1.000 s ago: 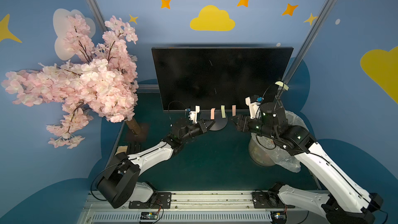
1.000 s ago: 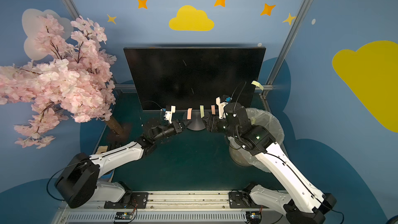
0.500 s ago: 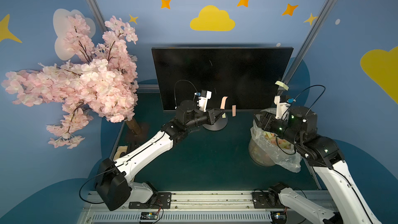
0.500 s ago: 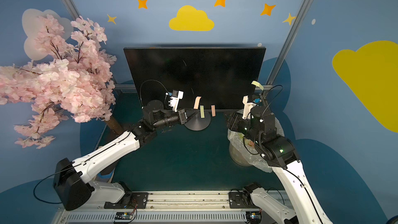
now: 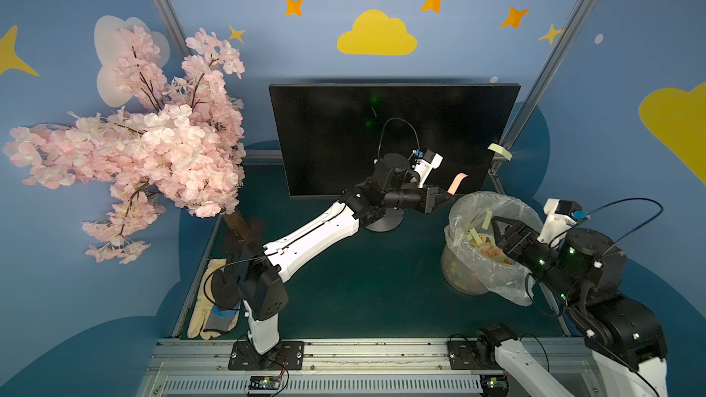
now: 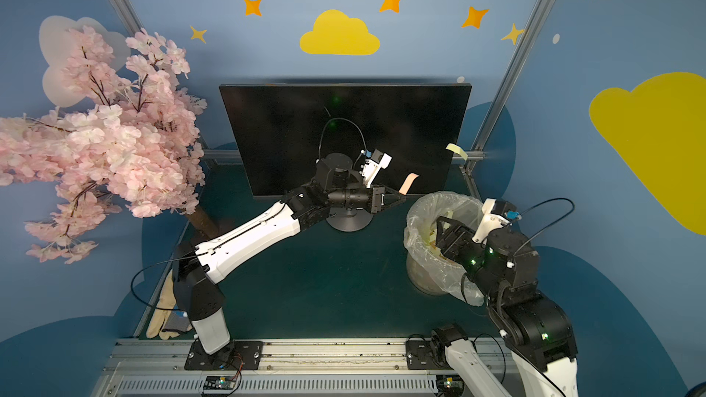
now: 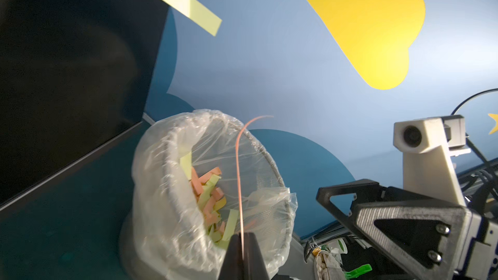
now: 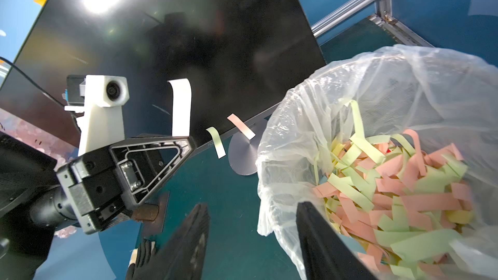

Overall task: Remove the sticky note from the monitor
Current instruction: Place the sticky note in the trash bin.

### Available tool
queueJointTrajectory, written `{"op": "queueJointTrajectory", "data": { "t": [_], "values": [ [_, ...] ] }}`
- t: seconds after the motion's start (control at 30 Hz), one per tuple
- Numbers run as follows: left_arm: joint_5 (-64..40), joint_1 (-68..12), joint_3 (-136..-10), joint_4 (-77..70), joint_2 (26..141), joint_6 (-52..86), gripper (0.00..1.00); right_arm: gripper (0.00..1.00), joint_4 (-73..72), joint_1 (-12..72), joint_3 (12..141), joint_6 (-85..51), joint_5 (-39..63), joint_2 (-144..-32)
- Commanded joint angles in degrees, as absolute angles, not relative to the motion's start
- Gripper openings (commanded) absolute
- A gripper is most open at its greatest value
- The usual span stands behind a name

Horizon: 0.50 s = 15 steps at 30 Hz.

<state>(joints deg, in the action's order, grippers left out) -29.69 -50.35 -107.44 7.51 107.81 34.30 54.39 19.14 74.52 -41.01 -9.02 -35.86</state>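
Left gripper [image 5: 445,197] closed on pink sticky note [image 5: 457,182], off monitor [image 5: 344,127], just beside bin [image 5: 477,200] rim. Move it over bin mouth, then open jaws; shake if paper clings. Right gripper [image 8: 252,206] open above bin, holding nothing. 2 yellow notes and 1 pink note [image 5: 499,150] sit on monitor edge.

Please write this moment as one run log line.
left gripper: shut on pink note, near bin | right gripper: open, at bin | monitor: 2 yellow notes and 1 pink note on edge
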Motion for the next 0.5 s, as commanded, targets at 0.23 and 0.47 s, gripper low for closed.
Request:
{"op": "queueJointTrajectory", "data": {
  "t": [0.23, 0.47],
  "values": [
    [-36.25, -57.11, -132.93, 25.22, 125.64, 29.49, 0.07, 0.58, 59.41, 18.81, 74.23, -45.31, -17.17, -30.93],
    [-34.91, -58.27, -139.76, 28.31, 130.59, 28.72, 0.35, 0.58, 59.91, 18.9, 74.4, -45.51, -18.46, -29.89]
  ]
}}
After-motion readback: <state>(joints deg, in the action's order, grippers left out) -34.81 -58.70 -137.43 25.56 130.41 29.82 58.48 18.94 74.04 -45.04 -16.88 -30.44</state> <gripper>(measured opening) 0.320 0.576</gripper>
